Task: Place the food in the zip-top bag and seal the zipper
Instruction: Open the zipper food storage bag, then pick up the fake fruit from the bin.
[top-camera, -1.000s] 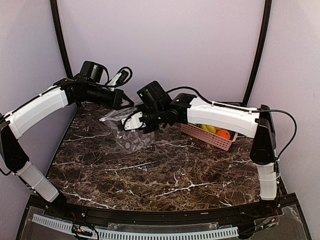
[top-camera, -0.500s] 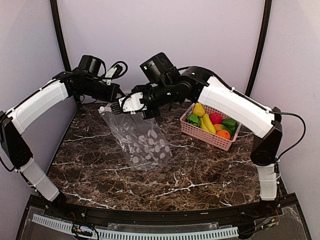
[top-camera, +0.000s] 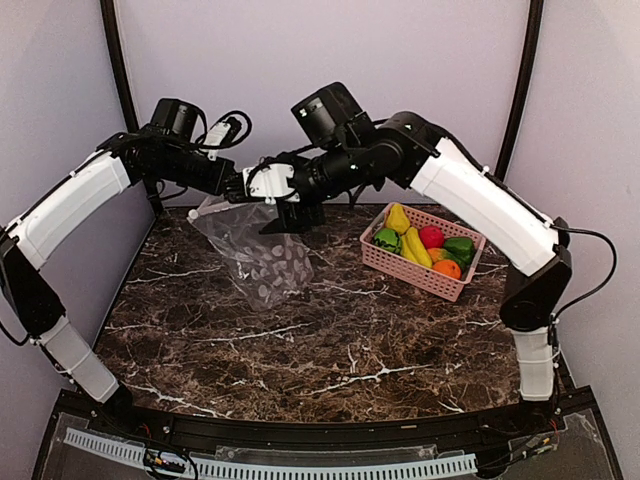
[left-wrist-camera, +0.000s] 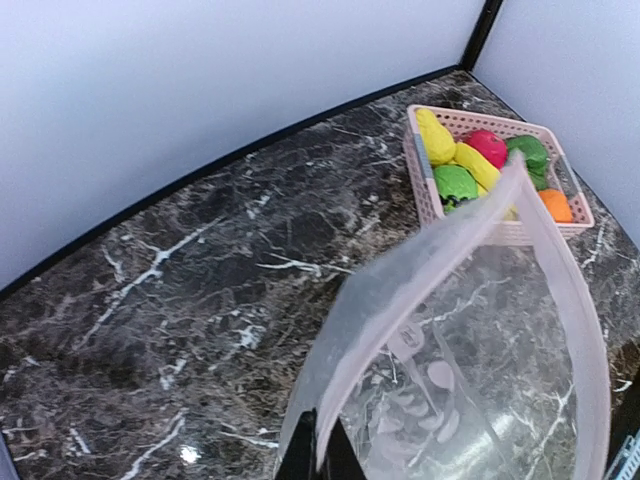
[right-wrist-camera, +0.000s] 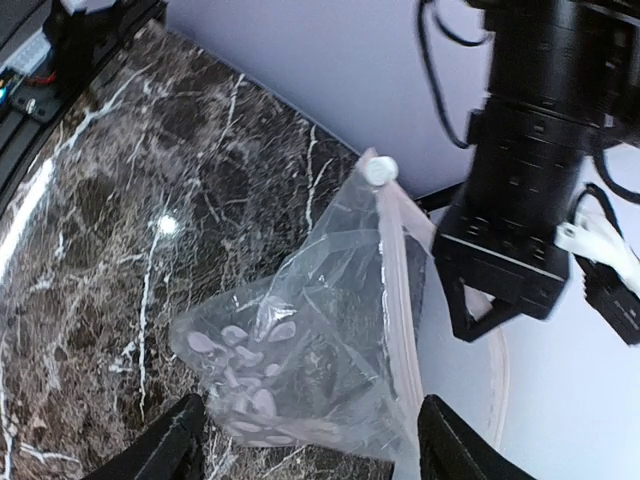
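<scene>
The zip-top bag (top-camera: 262, 252) hangs clear and dotted from my left gripper (top-camera: 236, 189), its lower end above the marble. In the left wrist view, my left gripper (left-wrist-camera: 325, 442) is shut on the pinkish zipper (left-wrist-camera: 450, 240) strip at one end, and the bag mouth gapes. My right gripper (top-camera: 292, 214) hovers just right of the bag top, jaws wide apart. From the right wrist, the bag (right-wrist-camera: 300, 340) shows between the spread fingers of my right gripper (right-wrist-camera: 311, 404), untouched. The food (top-camera: 420, 243) lies in a pink basket: banana (left-wrist-camera: 478, 165), red fruit (left-wrist-camera: 489, 146), green pepper (left-wrist-camera: 455, 183), orange (left-wrist-camera: 553, 204).
The pink slotted basket (top-camera: 402, 269) stands at the back right of the dark marble table (top-camera: 330, 340). White walls and black corner posts close off the back. The left arm's wrist (right-wrist-camera: 520, 180) hangs close beside the bag top.
My right gripper was shut at the bag's top edge and has now opened and let go. Both arms have risen slightly, and the bag hangs from the left gripper alone.
</scene>
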